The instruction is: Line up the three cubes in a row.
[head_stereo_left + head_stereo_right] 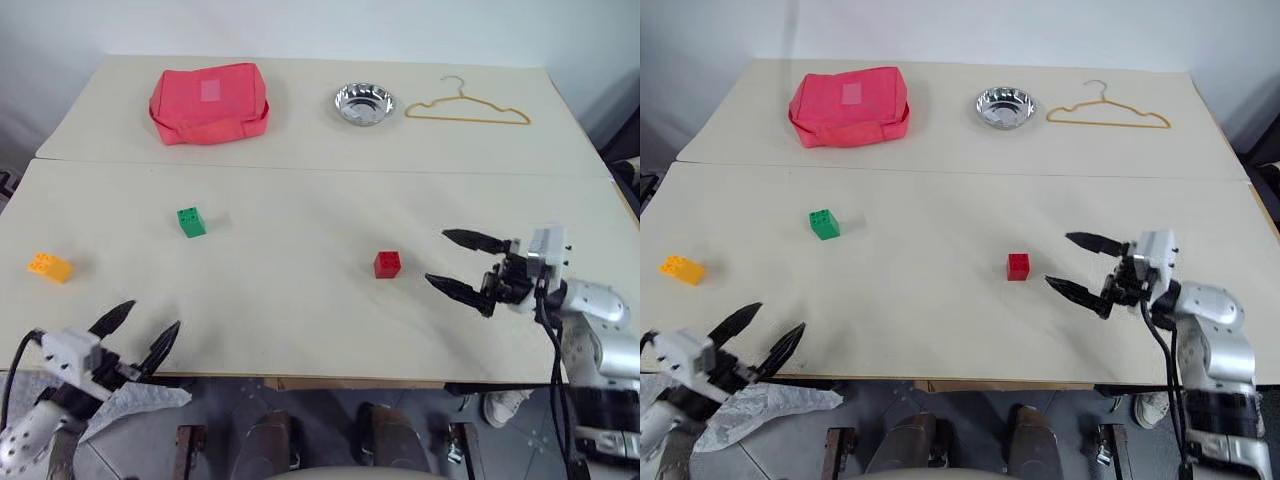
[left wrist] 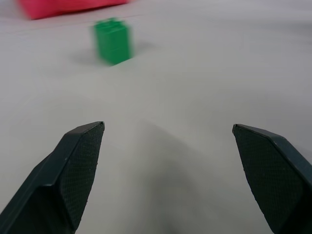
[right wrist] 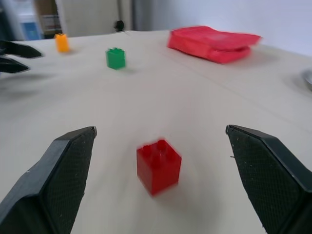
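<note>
Three cubes rest apart on the cream table (image 1: 300, 310). The red cube (image 1: 387, 263) stands right of centre, the green cube (image 1: 191, 221) left of centre, and the orange-yellow cube (image 1: 49, 266) near the left edge. My right gripper (image 1: 458, 264) is open, a short way right of the red cube, its fingers pointing toward it with nothing between them. At the front left edge my left gripper (image 1: 144, 331) is open and empty, well short of the green cube (image 2: 112, 40) it faces. The right wrist view has the red cube (image 3: 158, 165) between the spread fingers, untouched.
At the back of the table lie a red fabric pouch (image 1: 209, 102), a small metal bowl (image 1: 364, 103) and a yellow wire hanger (image 1: 466, 108). A seam (image 1: 320, 168) runs across the table behind the cubes. Crumpled white plastic (image 1: 140, 400) hangs below the front left edge.
</note>
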Controlling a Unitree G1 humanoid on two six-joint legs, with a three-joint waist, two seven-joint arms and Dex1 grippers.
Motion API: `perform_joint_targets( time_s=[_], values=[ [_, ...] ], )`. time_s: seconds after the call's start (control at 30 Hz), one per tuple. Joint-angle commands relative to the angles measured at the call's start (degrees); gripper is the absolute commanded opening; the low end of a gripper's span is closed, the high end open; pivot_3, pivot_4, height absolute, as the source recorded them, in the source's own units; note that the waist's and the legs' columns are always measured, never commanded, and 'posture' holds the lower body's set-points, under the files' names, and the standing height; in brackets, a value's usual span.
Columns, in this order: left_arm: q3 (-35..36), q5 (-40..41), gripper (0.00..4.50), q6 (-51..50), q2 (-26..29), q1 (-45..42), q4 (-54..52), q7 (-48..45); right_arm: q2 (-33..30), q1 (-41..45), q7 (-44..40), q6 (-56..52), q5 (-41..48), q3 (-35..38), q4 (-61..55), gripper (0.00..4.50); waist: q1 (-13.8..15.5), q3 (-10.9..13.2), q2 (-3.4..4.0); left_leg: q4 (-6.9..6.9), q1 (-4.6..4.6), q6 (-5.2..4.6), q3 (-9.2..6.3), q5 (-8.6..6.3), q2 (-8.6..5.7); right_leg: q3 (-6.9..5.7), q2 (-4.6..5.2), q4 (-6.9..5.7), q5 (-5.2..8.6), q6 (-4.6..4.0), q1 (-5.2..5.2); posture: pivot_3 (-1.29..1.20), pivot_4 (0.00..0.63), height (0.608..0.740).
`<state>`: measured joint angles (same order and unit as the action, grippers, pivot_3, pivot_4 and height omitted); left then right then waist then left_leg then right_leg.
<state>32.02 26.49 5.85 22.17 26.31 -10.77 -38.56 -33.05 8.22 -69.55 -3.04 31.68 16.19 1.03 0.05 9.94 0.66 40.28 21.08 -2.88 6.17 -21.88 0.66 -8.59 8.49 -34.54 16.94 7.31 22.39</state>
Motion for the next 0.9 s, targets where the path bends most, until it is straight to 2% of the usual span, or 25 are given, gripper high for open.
perform_joint_targets(
  time_s=[0.03,0.2,0.23,0.33,0.43,0.5,0.6,0.77,0.9],
  values=[
    [2.3,1.34,4.5,0.24,-2.7,1.08,-4.37,4.84,2.71,-1.62,3.04,3.98,1.28,1.72,-3.84,4.46,-0.09,0.0,0.0,0.0,-0.01,0.0,0.01,0.0,0.0,0.01,0.0,-0.01,0.0,0.0,0.0,0.0,0.15,0.74],
    [-0.16,2.23,4.5,-5.48,-3.77,-1.73,-8.82,10.15,3.65,-2.7,3.26,4.98,0.92,-0.01,-4.61,4.46,0.06,0.01,-0.02,0.01,-0.1,-0.02,0.01,0.03,0.0,0.11,0.04,-0.15,-0.01,-0.01,-0.02,0.0,0.15,0.74],
    [-1.39,1.34,4.5,-6.51,-3.62,-3.77,-9.78,11.66,3.63,-2.52,2.98,4.93,0.99,-0.53,-4.69,4.46,-0.01,0.0,-0.02,0.01,-0.12,-0.02,0.02,0.03,-0.01,0.14,0.04,-0.16,-0.01,-0.01,-0.02,0.0,0.15,0.74],
    [-5.8,-1.76,4.5,-18.53,-2.28,-14.79,-14.52,23.55,3.56,-1.51,2.63,4.4,1.3,-1.8,-5.14,4.46,0.64,0.0,-0.04,0.02,-0.1,-0.04,-0.03,0.07,-0.04,0.14,0.03,-0.21,-0.01,-0.01,-0.02,0.0,0.15,0.74],
    [-7.33,-4.36,4.5,-29.4,-1.56,-22.28,-15.51,32.44,3.09,-1.69,2.68,3.53,1.48,-2.94,-5.73,4.46,0.95,-0.04,-0.12,0.1,-0.12,-0.04,-0.04,0.13,-0.06,0.16,0.02,-0.33,-0.02,-0.03,-0.02,0.0,0.15,0.74],
    [-8.71,-5.1,4.5,-38.32,-1.22,-29.57,-14.05,38.07,3.07,-1.64,2.88,2.7,1.45,-4.34,-6.92,4.46,0.82,-0.06,-0.09,0.08,-0.13,-0.03,-0.03,0.13,-0.08,0.16,0.01,-0.36,-0.02,-0.03,0.0,0.0,0.15,0.74],
    [-11.66,-6.14,4.5,-46.33,-0.19,-38.73,-9.86,40.46,3.62,-0.35,3.65,1.81,1.46,-5.88,-7.82,4.46,0.92,-0.05,-0.11,0.08,-0.07,0.01,-0.03,0.15,-0.07,0.13,-0.07,-0.34,-0.02,-0.03,0.03,0.0,0.15,0.74],
    [-15.04,-8.19,4.5,-48.27,-0.41,-50.05,1.83,40.08,4.28,1.61,4.35,1.17,1.52,-8.29,-8.86,4.46,1.19,-0.04,-0.13,0.08,-0.08,0.05,-0.03,0.17,-0.09,0.13,-0.09,-0.35,-0.01,-0.03,0.04,0.0,0.15,0.74],
    [-16.39,-10.15,4.5,-50.95,-2.07,-53.35,4.83,42.38,4.62,1.6,5.18,1.18,1.28,-9.16,-9.71,4.46,1.26,-0.03,-0.15,0.07,-0.03,0.09,-0.04,0.19,-0.08,0.13,-0.13,-0.3,-0.01,-0.02,0.05,0.0,0.15,0.74]
  ],
)
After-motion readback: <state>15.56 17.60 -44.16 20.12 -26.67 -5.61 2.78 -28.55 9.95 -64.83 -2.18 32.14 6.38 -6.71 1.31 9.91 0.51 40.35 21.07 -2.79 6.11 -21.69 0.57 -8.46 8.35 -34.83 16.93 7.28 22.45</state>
